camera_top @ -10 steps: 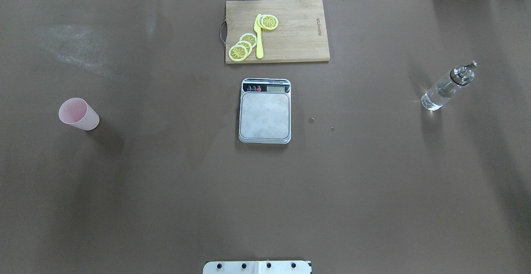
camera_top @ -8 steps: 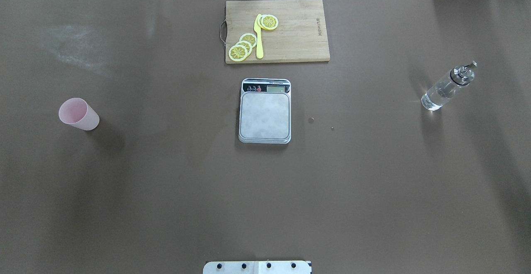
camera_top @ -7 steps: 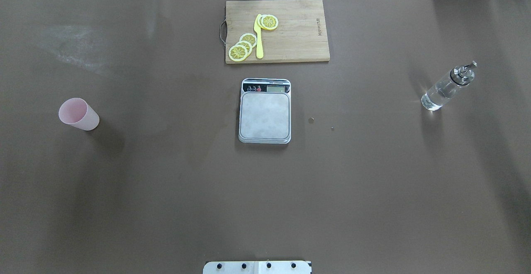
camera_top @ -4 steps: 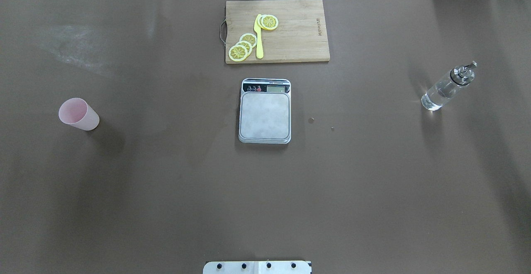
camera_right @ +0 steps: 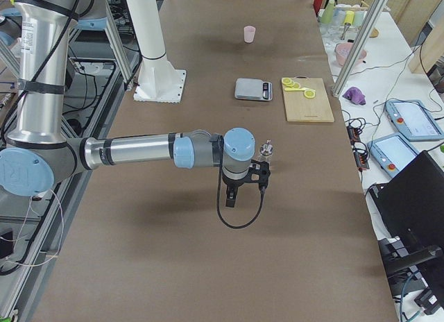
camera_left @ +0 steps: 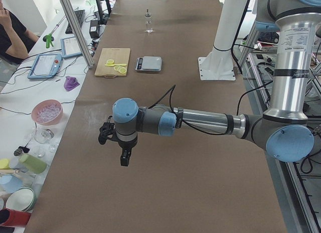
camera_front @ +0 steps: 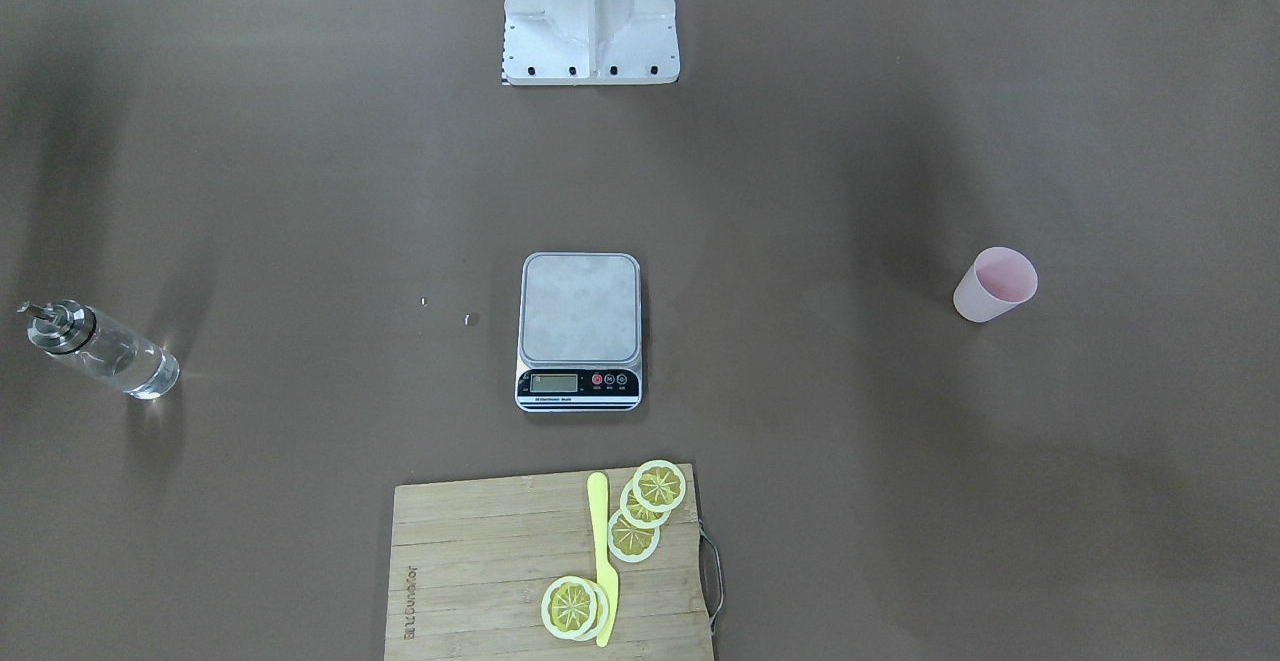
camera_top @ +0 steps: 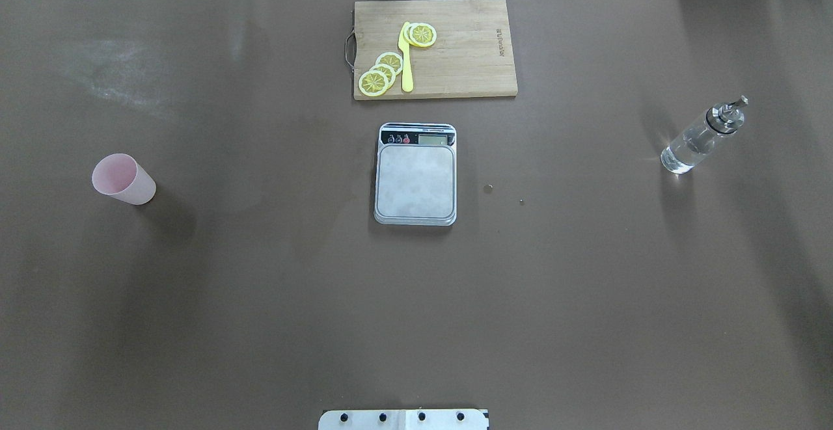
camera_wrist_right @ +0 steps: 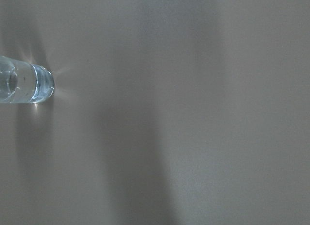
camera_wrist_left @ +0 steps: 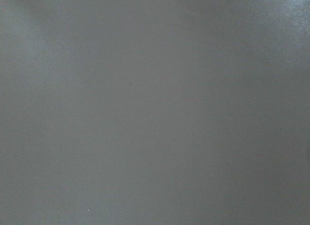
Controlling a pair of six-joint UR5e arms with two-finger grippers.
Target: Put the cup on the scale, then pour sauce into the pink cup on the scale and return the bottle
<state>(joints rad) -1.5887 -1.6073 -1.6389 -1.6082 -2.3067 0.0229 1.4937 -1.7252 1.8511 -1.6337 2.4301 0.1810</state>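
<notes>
The pale pink cup (camera_top: 123, 179) stands upright on the brown table at the left, far from the scale (camera_top: 415, 179) at the centre; the scale's platform is bare. The clear glass bottle (camera_top: 699, 137) with its metal spout stands at the right, clear sauce (camera_wrist_right: 24, 87) showing through its base in the right wrist view. My left gripper (camera_left: 124, 160) hangs above the table on the cup's side; the cup is hidden in that view. My right gripper (camera_right: 231, 199) hangs just in front of the bottle (camera_right: 266, 153). I cannot tell whether either is open or shut.
A wooden cutting board (camera_top: 468, 46) with lemon slices (camera_top: 381, 72) and a yellow knife (camera_top: 407, 59) lies beyond the scale. The robot's white base (camera_front: 590, 11) stands at the near edge. Two small specks (camera_top: 488, 188) lie right of the scale.
</notes>
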